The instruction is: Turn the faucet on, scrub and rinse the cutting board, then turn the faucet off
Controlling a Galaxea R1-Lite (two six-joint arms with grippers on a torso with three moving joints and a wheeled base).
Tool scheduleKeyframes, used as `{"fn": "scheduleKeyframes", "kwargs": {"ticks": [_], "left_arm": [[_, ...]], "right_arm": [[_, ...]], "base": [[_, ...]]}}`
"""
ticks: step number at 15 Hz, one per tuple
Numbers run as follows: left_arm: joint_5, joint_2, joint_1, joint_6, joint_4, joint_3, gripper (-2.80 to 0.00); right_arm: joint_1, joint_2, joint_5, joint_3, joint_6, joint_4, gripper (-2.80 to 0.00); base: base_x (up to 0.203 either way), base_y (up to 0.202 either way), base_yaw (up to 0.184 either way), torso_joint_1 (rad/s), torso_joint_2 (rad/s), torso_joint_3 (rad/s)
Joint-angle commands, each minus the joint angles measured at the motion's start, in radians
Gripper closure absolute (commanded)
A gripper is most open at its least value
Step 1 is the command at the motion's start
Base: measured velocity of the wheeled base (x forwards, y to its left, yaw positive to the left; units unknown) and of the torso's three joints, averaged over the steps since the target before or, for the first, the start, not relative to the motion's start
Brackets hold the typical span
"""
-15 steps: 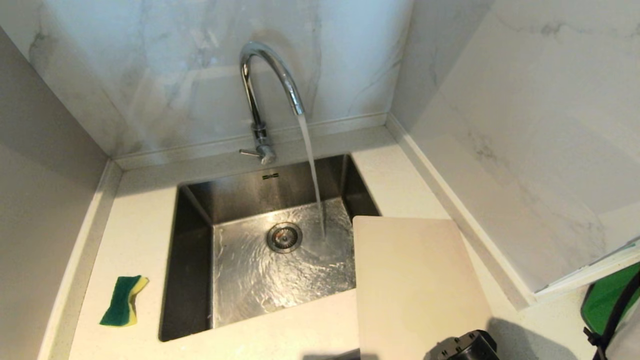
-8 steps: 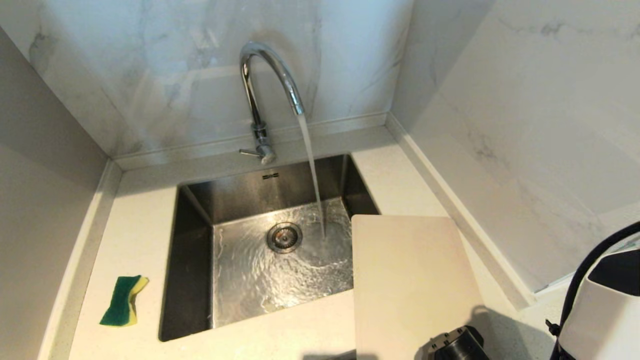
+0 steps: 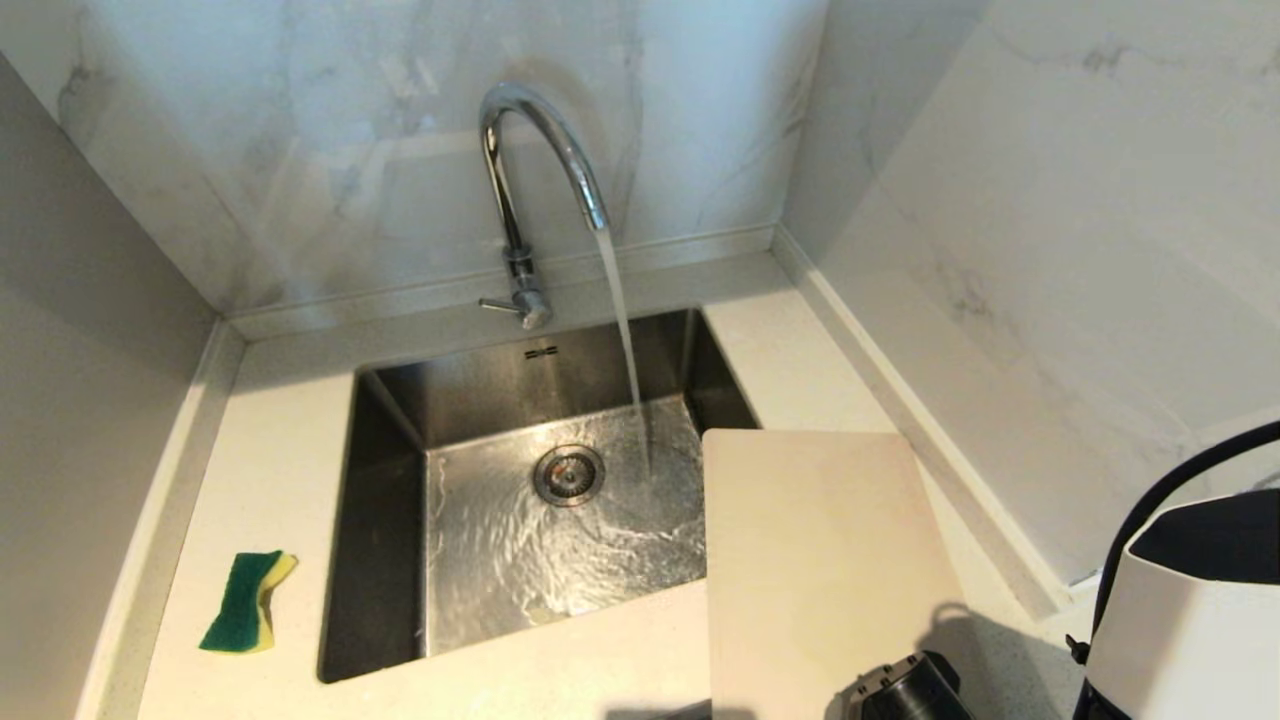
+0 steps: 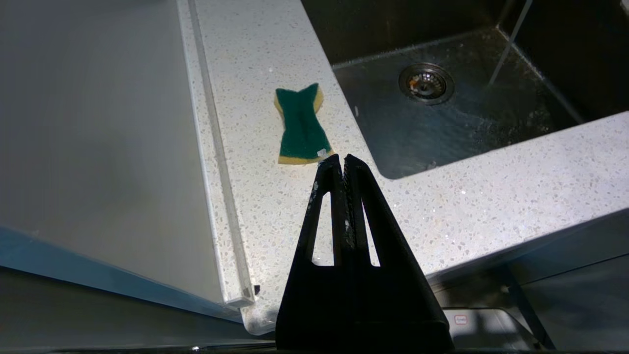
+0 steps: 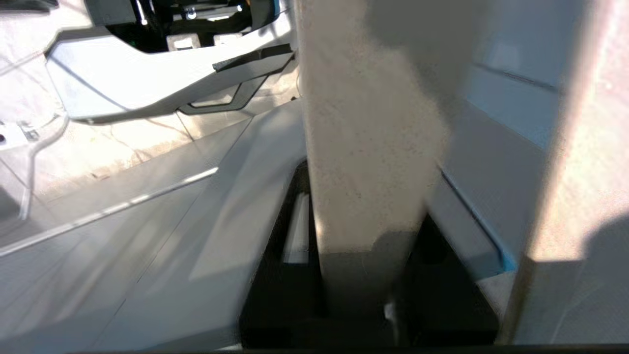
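Note:
The chrome faucet (image 3: 520, 180) stands behind the sink, and a stream of water (image 3: 625, 340) runs from its spout into the basin. Its thin lever (image 3: 495, 304) points left. The cream cutting board (image 3: 810, 560) lies flat on the right counter, with its left edge over the sink. My right gripper (image 3: 905, 688) is at the board's near end. In the right wrist view the board (image 5: 368, 147) runs straight into that gripper (image 5: 366, 221), but the view is blurred. My left gripper (image 4: 343, 160) is shut and empty, hanging over the counter's front edge just short of the sponge.
A green and yellow sponge (image 3: 245, 602) (image 4: 300, 125) lies on the left counter. The steel sink (image 3: 390, 560) has a drain (image 3: 568, 474) in its wet floor. Marble walls close in the back and right. My right arm's white housing (image 3: 1190, 620) fills the lower right corner.
My right arm's white housing has swung into view at the lower right. The right gripper and the board's near end have shifted slightly left. The water keeps running.

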Motion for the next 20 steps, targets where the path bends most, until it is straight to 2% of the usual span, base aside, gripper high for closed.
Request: {"fn": "scheduleKeyframes", "kwargs": {"ticks": [1,6,13,20], "left_arm": [[0.0,-0.001,0.001,0.0,0.0,0.0,0.0],[-0.001,-0.001,0.0,0.0,-0.001,0.0,0.0],[-0.001,-0.001,0.001,0.0,-0.001,0.0,0.0],[-0.001,-0.001,0.0,0.0,0.0,0.0,0.0]], "right_arm": [[0.001,0.0,0.0,-0.002,-0.01,-0.004,-2.8],[0.003,-0.053,-0.006,0.015,-0.032,-0.048,-2.8],[0.004,-0.202,0.0,0.066,-0.041,-0.043,-2.8],[0.003,-0.429,0.046,0.047,-0.025,-0.045,-2.8]], "base": [[0.0,0.0,0.0,0.0,0.0,0.0],[0.0,0.0,0.0,0.0,0.0,0.0],[0.0,0.0,0.0,0.0,0.0,0.0],[0.0,0.0,0.0,0.0,0.0,0.0]]}}
